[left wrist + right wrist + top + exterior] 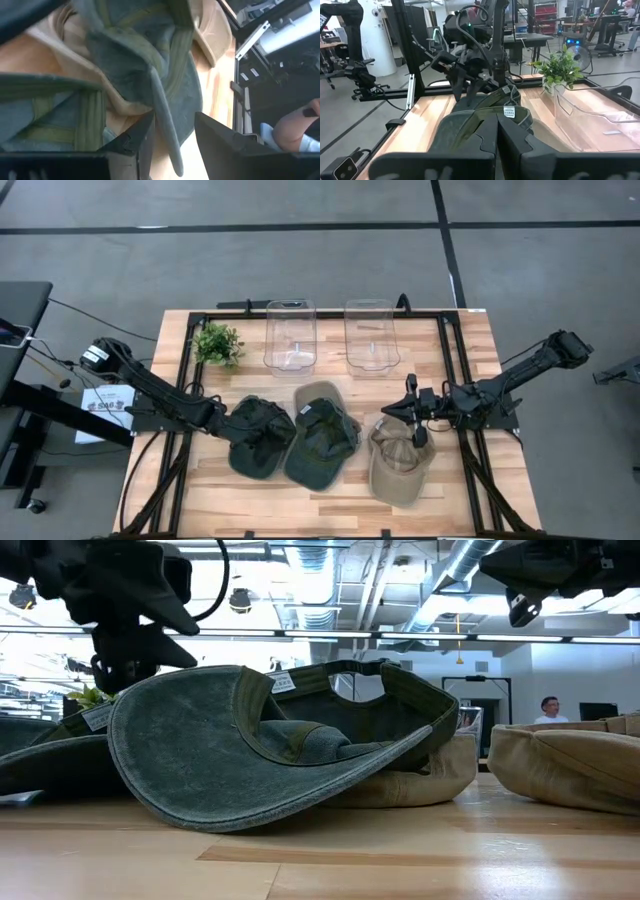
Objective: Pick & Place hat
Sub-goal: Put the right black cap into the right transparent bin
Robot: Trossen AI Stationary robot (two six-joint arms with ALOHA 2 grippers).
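Three hats lie upside down in a row near the table's near edge: a dark green one (262, 438) on the left, a green one (322, 442) (270, 750) in the middle, and a tan one (400, 462) (570, 765) on the right. The middle hat rests partly on a beige hat (318, 393). My left gripper (228, 420) (172, 142) is open above the dark green hat's right side, its fingers not around the hat's rim (164, 131). My right gripper (398, 410) (497, 135) is shut and hovers above the tan hat's far end, clear of it (520, 605). My left gripper comes over the dark green hat slanting down from the table's left, and nothing is between its open fingers yet. Whether a finger touches the rim, I cannot tell. The hat lies on the table.
Two clear plastic bins (290, 335) (370, 335) stand at the far edge, with a small green plant (217, 343) to their left. Black frame rails (455, 370) run along the table's sides. A person (548, 710) sits in the room behind.
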